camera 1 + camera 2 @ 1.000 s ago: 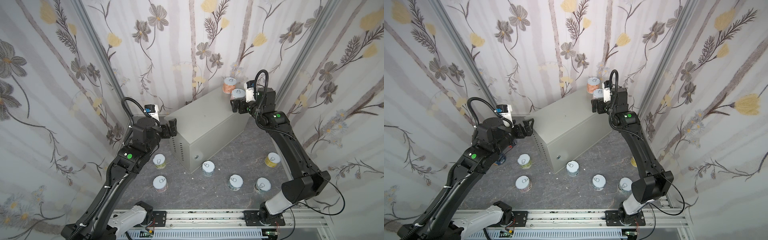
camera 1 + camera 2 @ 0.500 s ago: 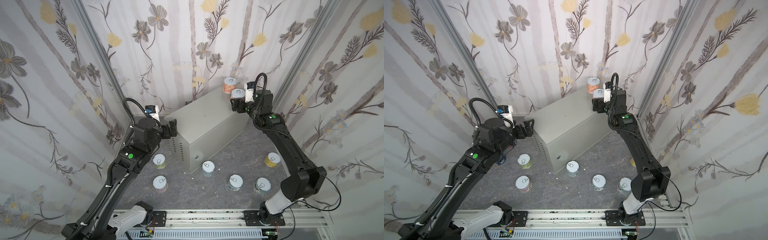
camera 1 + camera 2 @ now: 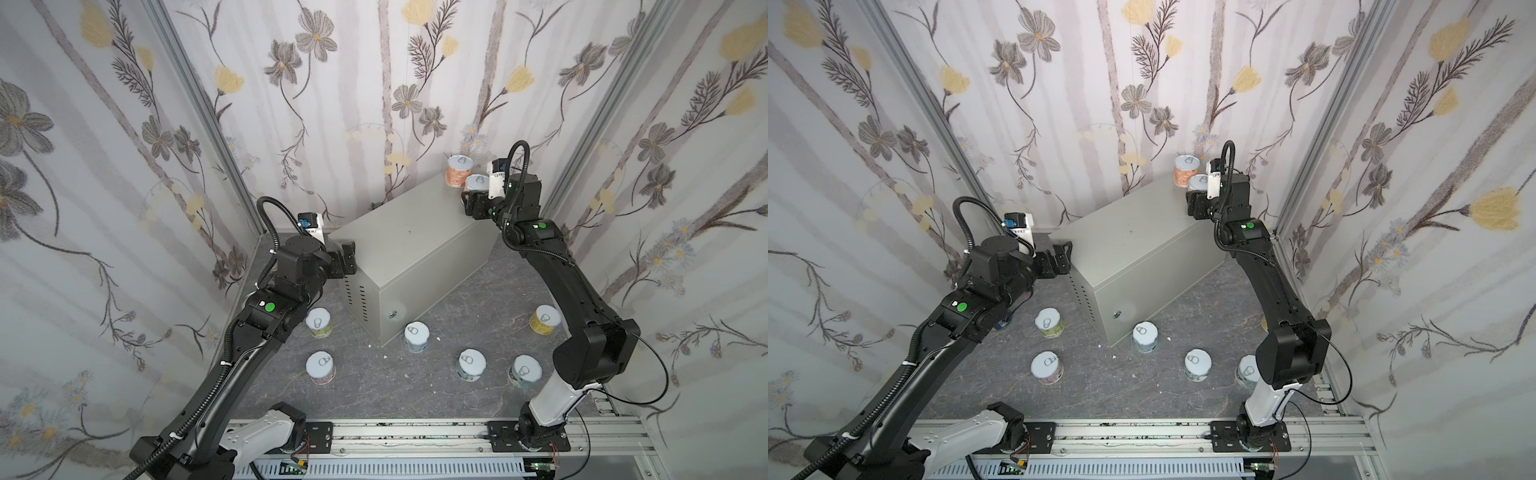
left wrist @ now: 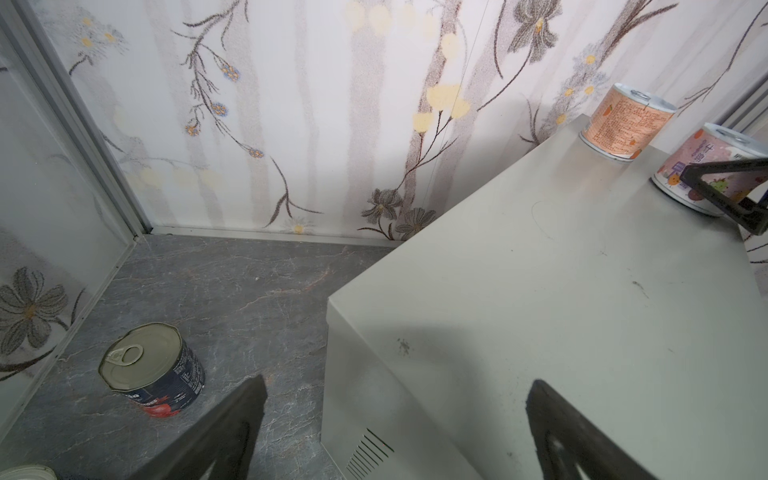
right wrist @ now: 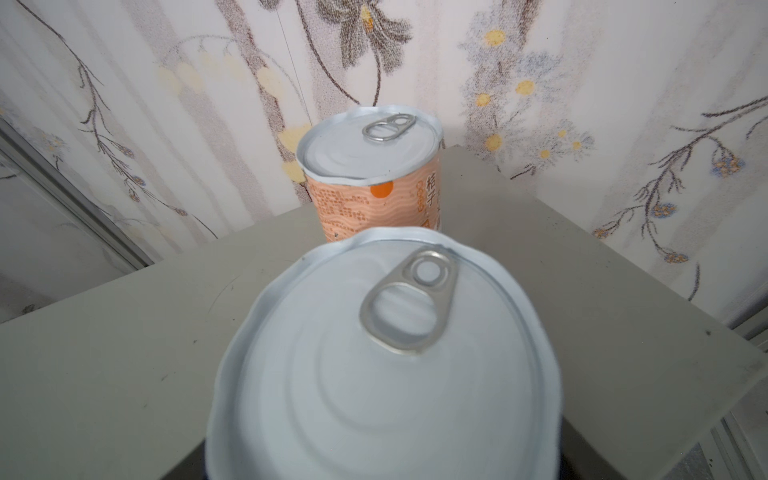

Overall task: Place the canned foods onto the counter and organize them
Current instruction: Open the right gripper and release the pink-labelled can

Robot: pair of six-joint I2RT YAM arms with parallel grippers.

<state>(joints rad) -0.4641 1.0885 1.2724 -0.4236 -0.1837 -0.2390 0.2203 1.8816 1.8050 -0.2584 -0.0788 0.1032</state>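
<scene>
On the far right corner of the grey-beige counter (image 3: 407, 249) stand two short cans, an orange one (image 3: 458, 170) and in front of it a pink one (image 3: 476, 184). My right gripper (image 3: 473, 198) is closing on the pink can (image 5: 374, 365), whose white lid hides the jaws in the right wrist view. One of its fingers (image 4: 723, 183) lies along that can's side. My left gripper (image 3: 349, 259) hangs open and empty over the counter's near left corner (image 4: 540, 291). Several short cans stand on the floor, among them a yellow one (image 3: 545, 319).
A navy-red can (image 4: 153, 370) stands on the dark marbled floor behind the counter's left end, near the wall corner. The floor cans (image 3: 416, 336) (image 3: 320, 368) ring the counter's front. Floral walls close in on three sides, and a rail (image 3: 415, 434) runs along the front.
My right gripper has pushed in toward the pink can on the counter and its jaws are closing on it. The left arm has moved slightly.
</scene>
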